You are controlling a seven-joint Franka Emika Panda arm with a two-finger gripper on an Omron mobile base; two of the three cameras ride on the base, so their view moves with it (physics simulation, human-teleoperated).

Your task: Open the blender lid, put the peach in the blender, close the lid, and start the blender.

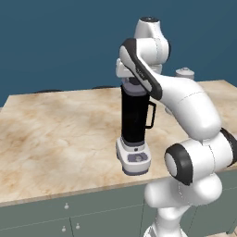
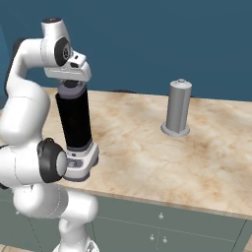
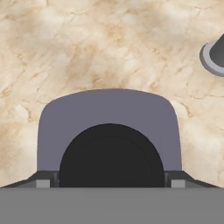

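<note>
Much of the grasp itself was hard to read. In the hand view the blender lid (image 3: 107,116) filled the lower middle, its black round knob (image 3: 111,157) cut off by the bottom of the view, and the fingertips (image 3: 43,183) showed as small grey slivers at either side of the knob. Whether the jaws pressed on the knob or stood just clear of it could not be told. In the left base view the forearm crossed in front of the jar's top, hiding most of the lid (image 1: 134,88); in the right base view the hand covered it, leaving a grey edge (image 2: 71,91) under the wrist.

The arm rose from the base, folded at the elbow, and reached forward with the hand pointing straight down over the blender (image 1: 134,125). The blender stood upright on the marble surface (image 1: 55,139) near its front edge, the lid seated on the jar, the handle turned to the side. A plain grey cylinder (image 2: 177,108) stood well apart from it on the surface.
</note>
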